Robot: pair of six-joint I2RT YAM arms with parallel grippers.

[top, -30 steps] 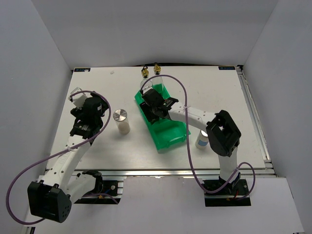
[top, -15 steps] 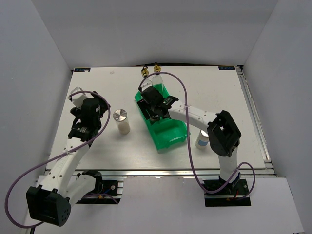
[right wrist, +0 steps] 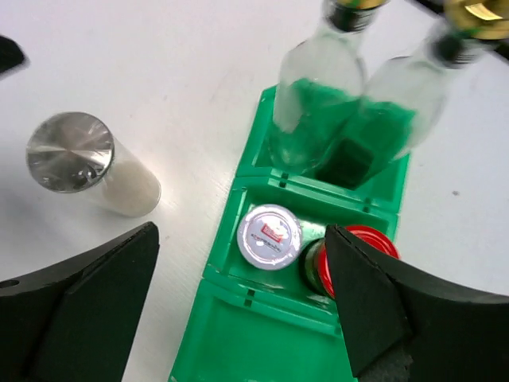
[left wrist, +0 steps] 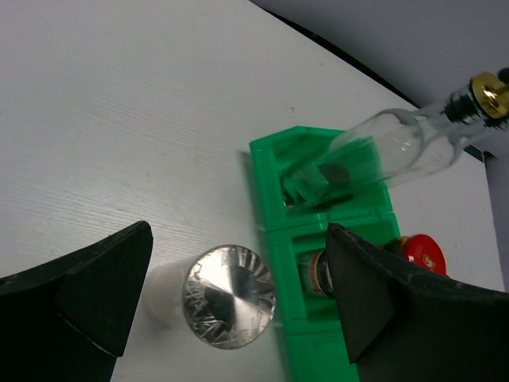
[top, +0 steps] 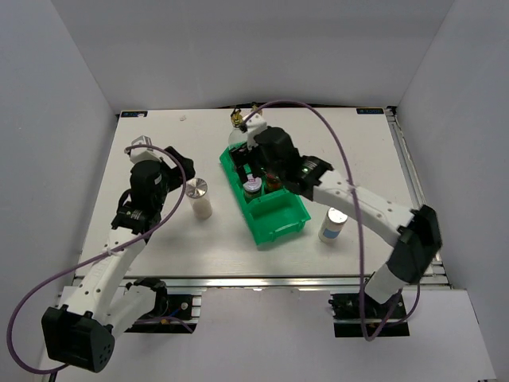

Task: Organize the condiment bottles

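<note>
Right claw [right wrist: 238, 298] hangs wide above white-lidded jar [right wrist: 269, 236] in tray [right wrist: 246, 344]

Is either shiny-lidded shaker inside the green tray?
No, one shaker stands on the table left of the tray, the other shaker right of it.

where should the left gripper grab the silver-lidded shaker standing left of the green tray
Probably by its white round body just under the lid, coming down from above: the shaker stands upright, apart from the green tray, with room on both sides. In the left wrist view it shows between the fingers of the open left gripper.
</note>
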